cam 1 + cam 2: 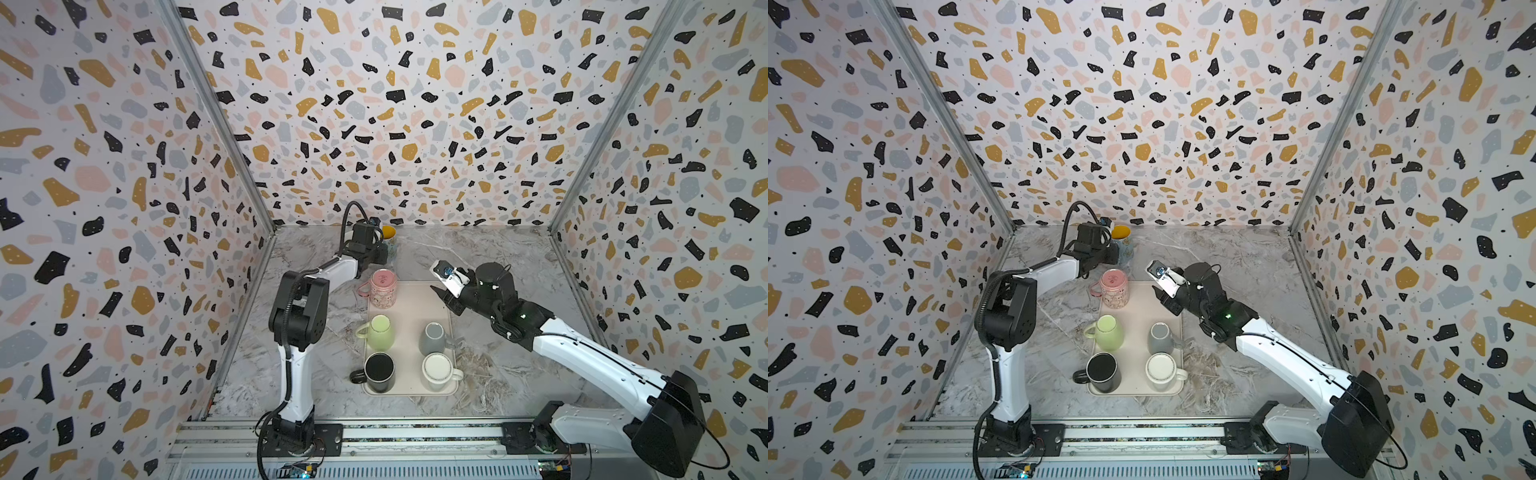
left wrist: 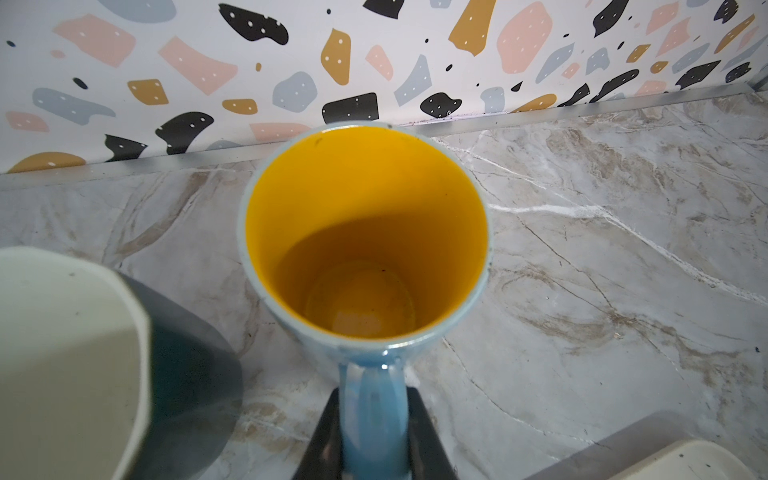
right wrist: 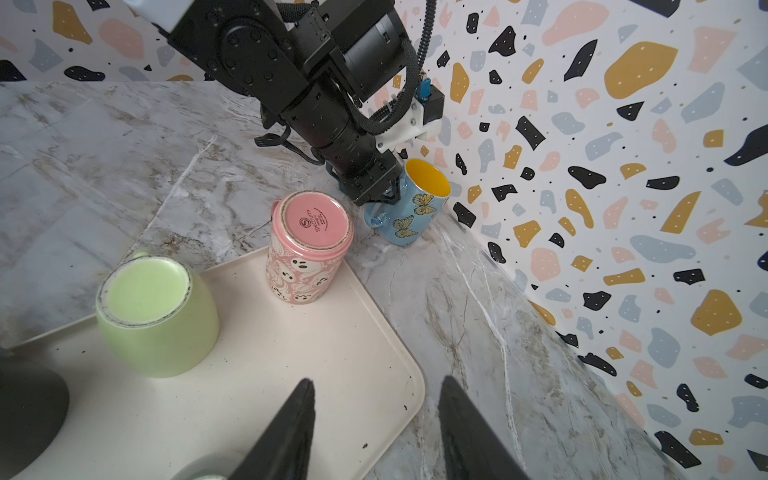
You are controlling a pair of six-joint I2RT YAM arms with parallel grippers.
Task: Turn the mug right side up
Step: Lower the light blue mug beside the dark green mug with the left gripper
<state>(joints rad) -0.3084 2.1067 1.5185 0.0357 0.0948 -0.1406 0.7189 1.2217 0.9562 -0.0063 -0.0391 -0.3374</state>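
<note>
Your left pincer [image 2: 371, 440] is pinching the blue butterfly mug [image 3: 417, 208] by its handle; I'd say that grip is what leaves the rim free. The mug is mouth-up and slightly tilted, on the worktop [image 3: 478, 332] near the back wall and off the tray [image 3: 291, 399]. Can't tell if its base is seated. The right pincer [image 3: 376, 380] is spread and empty above the tray corner. The pink mug [image 3: 307, 245] and green mug [image 3: 153, 316] sit base-up.
</note>
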